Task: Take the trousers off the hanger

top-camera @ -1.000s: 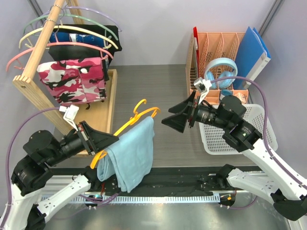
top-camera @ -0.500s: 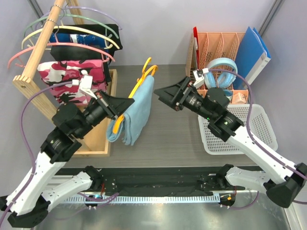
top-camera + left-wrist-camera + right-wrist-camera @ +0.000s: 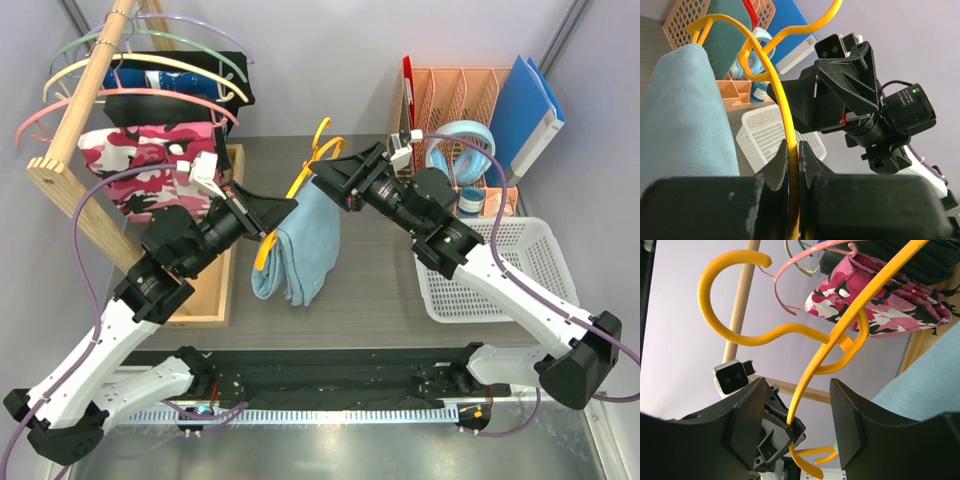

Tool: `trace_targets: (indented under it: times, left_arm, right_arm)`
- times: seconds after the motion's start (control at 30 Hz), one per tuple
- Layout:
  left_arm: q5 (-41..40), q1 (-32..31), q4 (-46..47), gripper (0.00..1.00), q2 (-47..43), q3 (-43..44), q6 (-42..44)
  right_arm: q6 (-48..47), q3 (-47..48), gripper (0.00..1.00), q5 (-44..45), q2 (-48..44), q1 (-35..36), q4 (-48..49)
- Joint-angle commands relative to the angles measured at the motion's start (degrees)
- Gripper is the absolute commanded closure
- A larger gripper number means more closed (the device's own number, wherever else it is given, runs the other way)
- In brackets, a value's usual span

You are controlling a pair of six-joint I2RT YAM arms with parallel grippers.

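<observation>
Sky-blue cloth, the trousers [image 3: 300, 245], hangs folded over the yellow-orange hanger [image 3: 320, 135]. The hanger is held in the air above the middle of the grey bench [image 3: 370, 295], and the loose folds droop toward the bench surface. It is tilted, with its hook uppermost and toward the far side.

The left tool [image 3: 283, 212] is pinching one sloping arm of the hanger just beside the cloth. Its wrist view shows both fingers pressed tight on the yellow plastic. The right tool [image 3: 325, 177] sits at the hook end with its fingers spread wide. The hanger's arm runs through the gap between them, just under the looped neck. The two tools face each other closely across the hanger.

At the far left a wooden rack [image 3: 75, 130] carries a pink camouflage garment [image 3: 150, 165], dark garments and pale hangers. On the right stands a white basket [image 3: 530, 270], near the right arm. Behind it are an orange file holder [image 3: 450, 90], blue headphones [image 3: 460, 140] and a blue folder [image 3: 525, 105].
</observation>
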Motion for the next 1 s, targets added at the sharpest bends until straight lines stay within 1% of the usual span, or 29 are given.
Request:
trace_targets:
  times: [0.0, 0.2, 0.27, 0.3, 0.4, 0.43, 0.5, 0.53, 0.57, 0.63, 0.67, 0.73, 0.77, 0.83, 0.87, 0.97]
  left_arm:
    - [-0.1, -0.2, 17.7, 1.0, -1.3, 1.8, -0.8]
    - [0.4, -1.3, 18.5, 1.0, 0.0, 1.9, -0.9]
    - [0.5, -2.0, 18.5, 1.0, 0.6, 1.8, -1.0]
    - [0.3, -2.2, 18.5, 1.0, 0.7, 1.5, -1.0]
    - [0.6, -2.9, 17.2, 1.0, 1.0, 2.1, -0.8]
    - [1.2, -2.8, 14.8, 1.0, 1.1, 2.6, -0.8]
    - [2.7, -2.9, 11.7, 1.0, 1.6, 3.7, -1.2]
    - [3.0, -2.9, 8.2, 0.99, 1.8, 4.5, -1.7]
    - [3.6, -2.9, 7.2, 0.91, 2.0, 4.8, -2.2]
    - [6.3, -2.9, 5.6, 0.79, 2.3, 5.2, -3.6]
    - [7.4, -2.9, 4.4, 0.67, 2.4, 5.5, -4.0]
    - [11.2, -2.8, 4.0, 0.53, 2.2, 5.5, -4.0]
    - [11.9, -2.8, 3.0, 0.43, 2.2, 5.8, -4.0]
    - [12.9, -2.8, 1.6, 0.35, 2.0, 6.0, -3.2]
    - [12.8, -2.8, -1.2, 0.34, 2.0, 6.8, -2.9]
    - [12.7, -2.8, -4.2, 0.32, 2.5, 8.2, -1.8]
  right_arm:
    - [1.6, 2.8, 0.41, 1.3, 1.6, 1.0, 5.1]
    - [2.7, 2.9, 0.43, 1.2, 3.2, 2.2, 7.1]
    - [3.0, 2.9, 0.47, 1.0, 3.7, 2.3, 8.0]
    - [2.7, 3.4, 0.53, 0.9, 3.9, 2.3, 8.0]
    - [0.2, 4.9, 0.79, 0.1, 4.0, 2.3, 6.2]
    - [-0.7, 5.3, 0.87, 0.0, 3.9, 2.2, 5.2]
    - [-2.2, 5.4, 0.93, -0.9, 3.2, 2.2, 3.0]
    - [-3.1, 5.2, 0.98, -1.5, 2.9, 2.3, 2.9]
    - [-3.5, 5.0, 0.99, -2.3, 2.6, 2.3, 2.8]
    - [-5.5, 4.5, 0.99, -4.7, 1.6, 2.3, 2.4]
    - [-6.2, 4.4, 0.99, -5.4, 1.3, 2.3, 1.3]
    - [-7.4, 4.1, 0.99, -7.4, -0.1, 2.3, 0.6]
    - [-8.7, 4.0, 0.99, -7.9, -0.6, 2.3, -0.5]
    - [-9.7, 4.1, 0.99, -8.7, -2.2, 2.2, -1.9]
    - [-10.2, 4.0, 0.99, -8.9, -2.8, 2.3, -2.8]
    - [-10.6, 3.8, 0.99, -10.9, -4.3, 2.3, -3.6]
